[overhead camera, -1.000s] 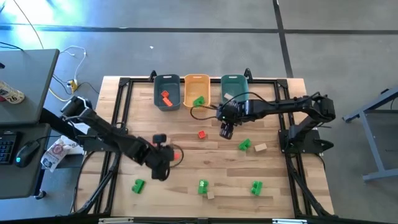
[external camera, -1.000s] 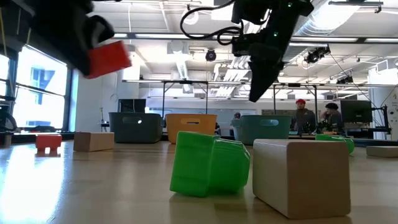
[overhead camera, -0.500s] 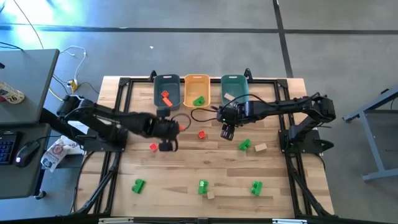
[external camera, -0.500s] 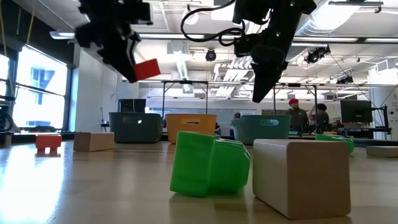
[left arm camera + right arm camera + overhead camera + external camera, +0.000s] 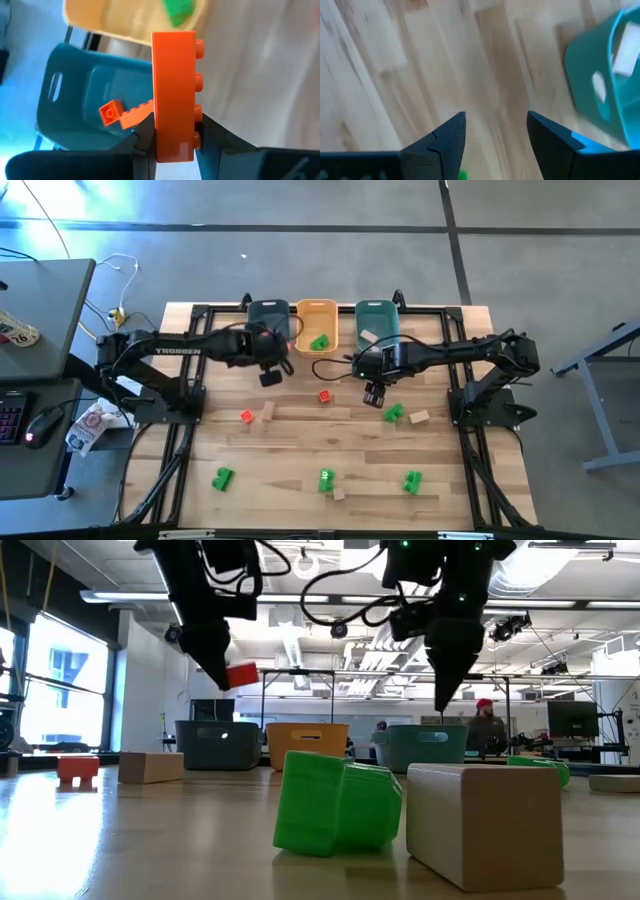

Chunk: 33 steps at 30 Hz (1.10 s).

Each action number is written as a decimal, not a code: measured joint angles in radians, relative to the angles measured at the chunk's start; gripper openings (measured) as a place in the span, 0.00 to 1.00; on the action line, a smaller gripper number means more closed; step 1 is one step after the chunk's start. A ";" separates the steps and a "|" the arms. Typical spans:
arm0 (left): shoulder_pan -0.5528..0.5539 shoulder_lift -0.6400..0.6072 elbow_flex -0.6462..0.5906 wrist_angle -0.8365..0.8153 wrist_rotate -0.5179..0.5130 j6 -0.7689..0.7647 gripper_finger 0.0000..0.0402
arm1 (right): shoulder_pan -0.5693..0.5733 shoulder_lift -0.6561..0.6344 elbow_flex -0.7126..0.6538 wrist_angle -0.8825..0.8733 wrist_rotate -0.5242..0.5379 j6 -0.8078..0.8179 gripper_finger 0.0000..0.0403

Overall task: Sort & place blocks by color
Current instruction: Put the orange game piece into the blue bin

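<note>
High view first: three plastic bins stand in a row at the far edge of the wooden table point(image 5: 300, 480), blue-grey point(image 5: 268, 312), orange-yellow point(image 5: 318, 320) and teal point(image 5: 377, 320). On the boards I count four green blocks, two small red ones and three tan ones; one more green block point(image 5: 320, 342) lies in the orange-yellow bin. The left gripper point(image 5: 271, 363) hangs just at the blue-grey bin's near edge, its jaws pinching a long red-orange block point(image 5: 173, 95). That block is a studded plastic brick, its long axis running straight out from the fingers, studs along one side. Another red-orange brick point(image 5: 120, 114) lies inside the blue-grey bin. The right gripper point(image 5: 373, 392) hovers near a green block point(image 5: 392, 413), jaws spread, holding nothing.
</note>
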 joint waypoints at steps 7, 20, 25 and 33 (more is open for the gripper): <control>0.143 0.000 0.000 0.000 0.068 -0.019 0.18 | 0.007 0.000 0.000 -0.105 -0.050 0.000 0.49; 0.345 0.025 0.000 0.014 0.254 -0.071 0.18 | 0.070 0.000 -0.086 -0.127 -0.012 0.024 0.49; 0.384 0.075 0.000 0.016 0.269 -0.071 0.18 | 0.095 0.000 -0.095 -0.132 -0.060 -0.048 0.49; 0.413 0.119 0.000 0.028 0.302 -0.033 0.18 | 0.154 0.000 -0.095 -0.139 -0.127 -0.202 0.49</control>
